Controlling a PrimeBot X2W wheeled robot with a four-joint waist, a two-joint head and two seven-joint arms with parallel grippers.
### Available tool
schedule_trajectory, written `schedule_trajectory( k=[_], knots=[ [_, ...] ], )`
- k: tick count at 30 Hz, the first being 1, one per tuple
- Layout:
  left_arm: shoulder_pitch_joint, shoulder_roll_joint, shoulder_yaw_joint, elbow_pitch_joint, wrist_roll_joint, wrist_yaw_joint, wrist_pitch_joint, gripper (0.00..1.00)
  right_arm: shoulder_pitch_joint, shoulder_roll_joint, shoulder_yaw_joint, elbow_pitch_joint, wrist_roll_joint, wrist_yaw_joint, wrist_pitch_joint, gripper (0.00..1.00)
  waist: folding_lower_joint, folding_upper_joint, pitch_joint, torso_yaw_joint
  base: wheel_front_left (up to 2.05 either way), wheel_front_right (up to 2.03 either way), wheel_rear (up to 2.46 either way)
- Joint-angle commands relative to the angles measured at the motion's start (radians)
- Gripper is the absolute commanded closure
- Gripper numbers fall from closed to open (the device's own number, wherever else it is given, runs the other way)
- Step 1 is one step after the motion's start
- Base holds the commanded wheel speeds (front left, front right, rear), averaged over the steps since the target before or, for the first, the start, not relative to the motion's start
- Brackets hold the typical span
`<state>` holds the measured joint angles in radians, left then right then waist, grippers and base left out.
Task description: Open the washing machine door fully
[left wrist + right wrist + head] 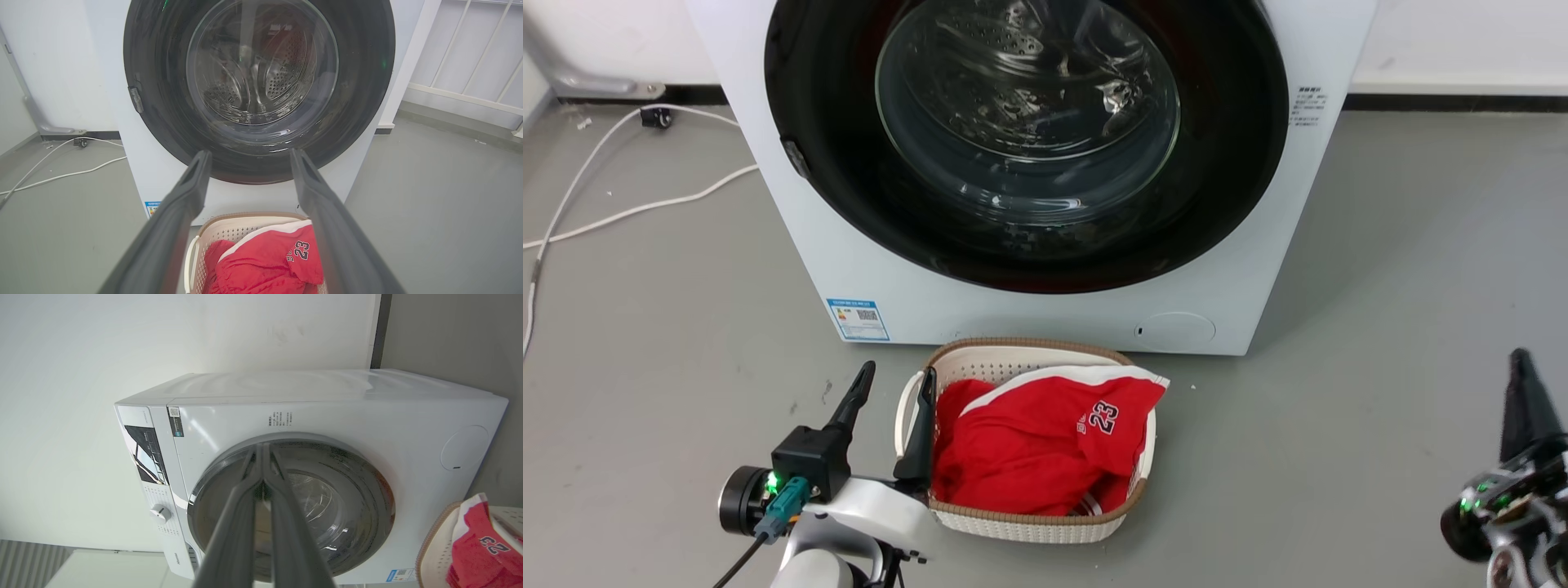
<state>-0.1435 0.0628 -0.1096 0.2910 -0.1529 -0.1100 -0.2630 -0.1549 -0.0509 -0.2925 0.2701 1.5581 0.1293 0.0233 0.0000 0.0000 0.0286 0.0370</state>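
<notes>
Two claws short of shut washing machine door (1027,122); left claw (894,380) wide, right claw (1520,358) pinched, empty; prob. hook door's left-edge catch (796,158).

The glossy black round washing machine door (1233,163) is cropped by the head view's top edge, and the small blue label (858,319) has print too tiny to read.

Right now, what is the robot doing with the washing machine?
The robot is facing the washing machine, and its big black door is shut. Neither arm is touching it. The left gripper is low down with its fingers spread, near the edge of a laundry basket that holds a red shirt. The right gripper is off to the side with its fingers together. Opening the door has not begun yet.
</notes>
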Motion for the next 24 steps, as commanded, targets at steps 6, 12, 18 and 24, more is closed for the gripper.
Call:
schedule_trajectory(
  k=[6,12,18,24],
  knots=[
    [-0.034,-0.002,0.01,-0.025,0.001,0.003,-0.003,0.0,-0.143,-0.036,-0.063,0.093,0.19,0.003,0.029,1.0,0.0,0.0,0.059,-0.004,0.0,0.0,0.0],
    [-0.076,-0.003,0.013,-0.058,0.008,0.002,-0.003,0.0,-0.33,-0.122,-0.015,0.253,0.242,0.003,0.049,1.0,0.0,0.0,0.136,0.001,0.0,0.0,0.0],
    [-0.125,-0.005,0.005,-0.086,0.006,0.002,-0.003,0.0,-0.547,-0.207,0.092,0.424,0.23,0.003,0.097,1.0,0.0,0.0,0.211,0.019,0.0,0.0,0.0],
    [-0.164,-0.009,-0.016,-0.109,0.0,-0.002,-0.003,0.0,-0.766,-0.271,0.198,0.595,0.207,0.003,0.181,1.0,0.0,0.0,0.275,0.051,0.0,0.0,0.0]
  ],
)
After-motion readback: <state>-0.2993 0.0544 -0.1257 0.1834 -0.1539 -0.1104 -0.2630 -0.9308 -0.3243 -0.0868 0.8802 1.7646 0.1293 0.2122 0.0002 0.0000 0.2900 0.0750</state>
